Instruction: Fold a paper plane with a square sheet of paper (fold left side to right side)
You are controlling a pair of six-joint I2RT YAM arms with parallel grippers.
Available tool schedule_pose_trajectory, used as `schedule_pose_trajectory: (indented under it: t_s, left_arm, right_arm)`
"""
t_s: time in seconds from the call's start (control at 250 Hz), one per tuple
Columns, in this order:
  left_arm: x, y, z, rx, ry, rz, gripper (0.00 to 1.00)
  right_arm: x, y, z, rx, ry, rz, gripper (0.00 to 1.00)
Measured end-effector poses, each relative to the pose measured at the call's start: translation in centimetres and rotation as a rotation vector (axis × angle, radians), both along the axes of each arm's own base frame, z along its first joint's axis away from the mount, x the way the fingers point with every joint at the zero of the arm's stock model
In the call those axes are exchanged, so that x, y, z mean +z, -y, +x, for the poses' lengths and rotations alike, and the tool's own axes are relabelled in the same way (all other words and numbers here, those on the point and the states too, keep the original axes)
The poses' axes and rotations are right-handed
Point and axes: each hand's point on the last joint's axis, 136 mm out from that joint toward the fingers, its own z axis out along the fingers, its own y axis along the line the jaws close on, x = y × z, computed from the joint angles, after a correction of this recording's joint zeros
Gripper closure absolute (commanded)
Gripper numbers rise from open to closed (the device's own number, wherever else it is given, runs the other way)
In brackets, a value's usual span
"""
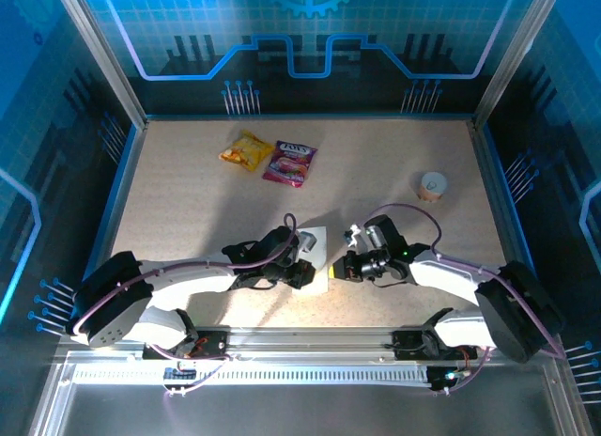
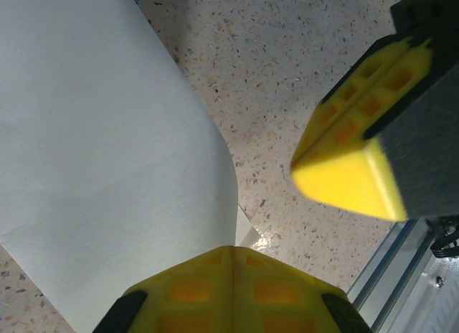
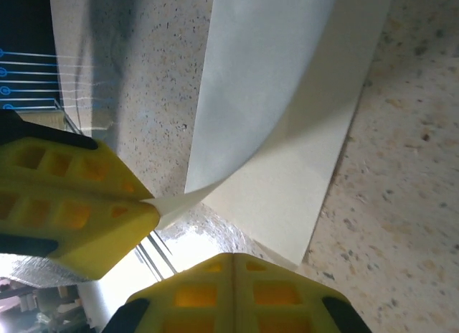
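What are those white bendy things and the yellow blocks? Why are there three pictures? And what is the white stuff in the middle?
The bendy things are two robot arms bolted to a table. One picture looks down from above and behind them. The other two come from small cameras on each wrist, so the yellow blocks at the bottom of those are that arm's own fingers.

On the table lie a white sheet of paper, a yellow snack packet, a pink snack packet and a small round white cup.

The left gripper is shut on a corner of the paper and holds it up, so the sheet curls. The right gripper is shut too, close beside it, and seems to hold nothing.
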Motion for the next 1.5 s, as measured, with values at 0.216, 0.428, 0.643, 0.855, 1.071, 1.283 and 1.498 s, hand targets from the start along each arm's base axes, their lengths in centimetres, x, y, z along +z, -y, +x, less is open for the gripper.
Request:
schedule_pose_trajectory:
  t_s: [0.216, 0.428, 0.643, 0.855, 1.071, 1.283, 1.498]
  left_arm:
    - [0.0, -0.2, 0.3, 0.02, -0.013, -0.006, 1.0]
    - [-0.1, -0.4, 0.5, 0.027, -0.022, -0.006, 1.0]
    - [-0.4, -0.6, 0.7, 0.043, -0.035, -0.003, 1.0]
    - [-0.7, -1.0, 1.1, 0.059, -0.063, -0.004, 1.0]
    - [-1.2, -1.4, 1.3, 0.067, -0.091, -0.002, 1.0]
    - [-2.5, -2.4, 1.4, 0.071, -0.124, 0.041, 1.0]
    - [-3.1, -2.9, 2.2, 0.073, -0.134, 0.078, 1.0]
  right_arm:
    - [-1.7, -1.1, -0.3, 0.006, -0.036, -0.02, 1.0]
    - [-3.5, -1.4, -1.1, 0.026, -0.075, -0.058, 1.0]
    - [-4.6, -1.2, -1.3, 0.024, -0.09, -0.094, 1.0]
    - [-4.9, -1.1, -1.4, 0.033, -0.095, -0.134, 1.0]
    - [-4.9, -1.0, -1.3, 0.051, -0.082, -0.162, 1.0]
    - [-5.0, -1.0, -1.3, 0.061, -0.071, -0.176, 1.0]
    - [-5.0, -1.0, -1.3, 0.066, -0.068, -0.182, 1.0]
